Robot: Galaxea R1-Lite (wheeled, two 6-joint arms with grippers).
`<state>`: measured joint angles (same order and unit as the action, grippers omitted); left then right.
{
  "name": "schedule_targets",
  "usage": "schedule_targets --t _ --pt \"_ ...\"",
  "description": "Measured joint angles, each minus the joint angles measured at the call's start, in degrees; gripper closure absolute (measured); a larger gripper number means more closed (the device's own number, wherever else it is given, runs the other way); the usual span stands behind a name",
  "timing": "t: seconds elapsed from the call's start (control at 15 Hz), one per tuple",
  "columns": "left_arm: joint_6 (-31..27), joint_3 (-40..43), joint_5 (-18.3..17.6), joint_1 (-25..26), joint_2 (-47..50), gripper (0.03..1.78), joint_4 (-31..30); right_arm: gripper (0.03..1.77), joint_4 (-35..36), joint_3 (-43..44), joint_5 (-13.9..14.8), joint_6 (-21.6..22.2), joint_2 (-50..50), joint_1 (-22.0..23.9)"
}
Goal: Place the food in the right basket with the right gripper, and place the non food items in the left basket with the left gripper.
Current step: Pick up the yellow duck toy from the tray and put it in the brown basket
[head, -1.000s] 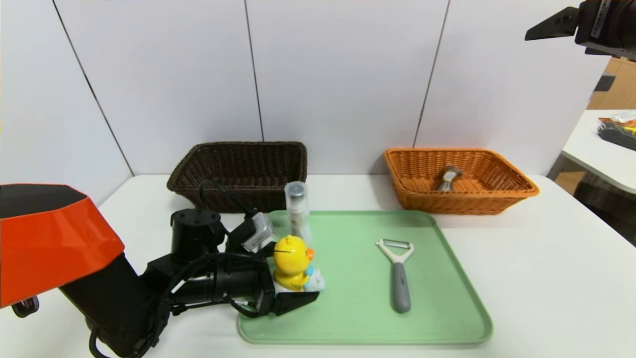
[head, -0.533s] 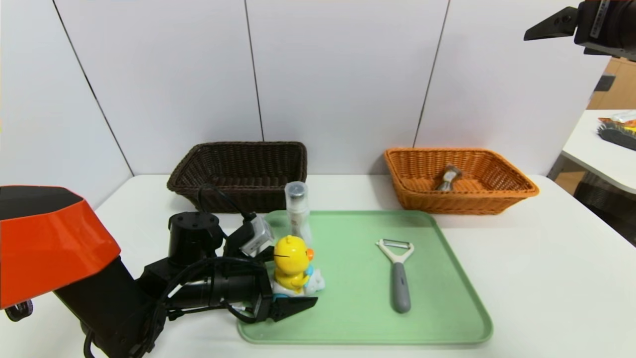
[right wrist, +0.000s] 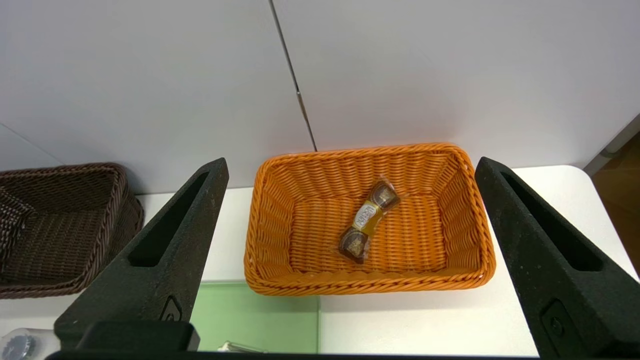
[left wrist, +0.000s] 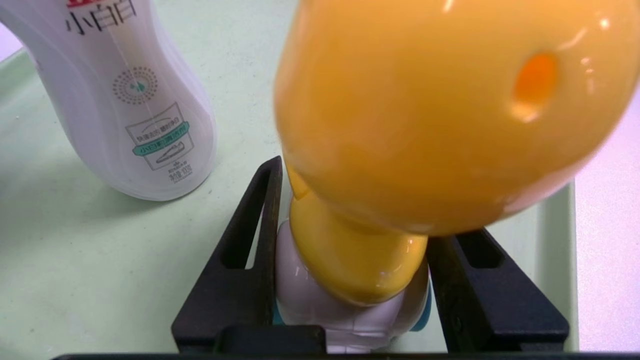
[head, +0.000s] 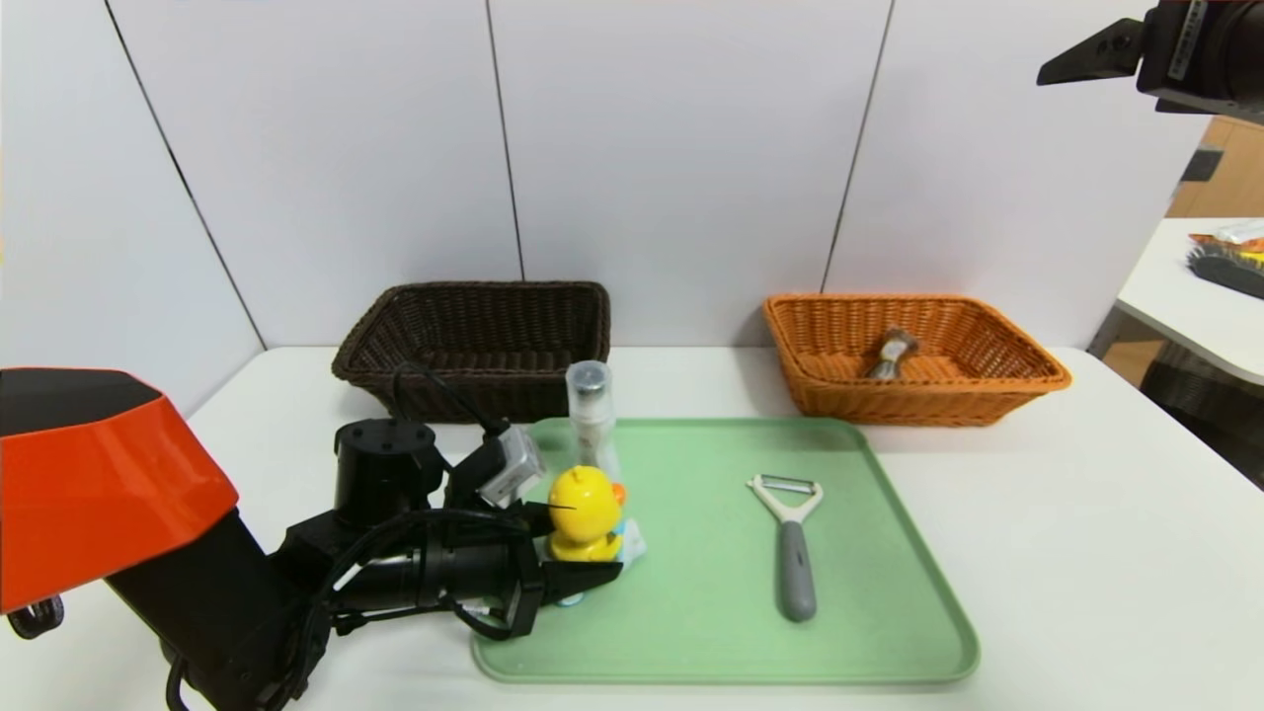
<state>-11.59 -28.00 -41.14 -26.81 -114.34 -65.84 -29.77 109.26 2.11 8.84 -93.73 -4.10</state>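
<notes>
A yellow duck toy (head: 585,513) on a white-blue car stands at the near left of the green tray (head: 889,632). My left gripper (head: 592,555) is closing on its car base (left wrist: 320,305), one finger (left wrist: 250,240) on each side. The clear bottle (head: 591,415) with a grey cap stands upright just behind the duck toy (left wrist: 350,260). The grey-handled peeler (head: 790,543) lies mid-tray. The wrapped food (right wrist: 369,220) lies in the orange right basket (right wrist: 370,285). My right gripper (right wrist: 350,165) hangs open and empty high above that basket. The dark left basket (head: 474,341) holds nothing I can see.
Both baskets stand against the white wall panels, behind the tray. The bottle (left wrist: 130,100) is very close to the left gripper's far finger. A second white table (head: 1185,296) with a few items stands off to the right, past this table's edge.
The left gripper's jaws have closed in on the duck toy's base, and the toy has shifted and turned slightly between them. The right arm has held still up high.
</notes>
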Motion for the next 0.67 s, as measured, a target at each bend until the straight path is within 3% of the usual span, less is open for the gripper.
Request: schedule_targets --t 0.47,0.67 --pt "1.43 0.72 0.16 0.1 1.6 0.99 0.72 0.1 0.04 -0.76 0.0 0.02 0.0 0.0" --pt "4.24 0.35 0.38 -0.21 5.18 1.06 5.62 0.1 -0.1 -1.29 0.06 -0.02 0.29 -0.01"
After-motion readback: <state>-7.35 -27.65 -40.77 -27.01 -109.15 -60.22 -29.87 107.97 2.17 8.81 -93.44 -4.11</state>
